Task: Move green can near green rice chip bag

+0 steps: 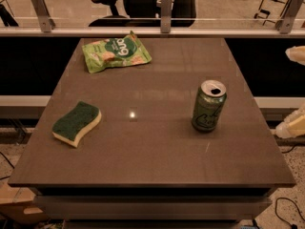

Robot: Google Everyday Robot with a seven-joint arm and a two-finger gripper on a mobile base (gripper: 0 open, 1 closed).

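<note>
The green can [208, 106] stands upright on the right half of the brown table [152, 161], its silver top open. The green rice chip bag [116, 51] lies flat at the table's far left. My gripper [295, 89] is at the right edge of the view, beside the table and to the right of the can, not touching it. Its two pale fingers [296, 54] stand far apart, one above the other, with nothing between them.
A green-and-yellow sponge [76, 123] lies at the table's left front. A glass rail with metal posts [166, 11] runs behind the table, with an office chair [143, 1] beyond it. Cables lie on the floor at the lower right.
</note>
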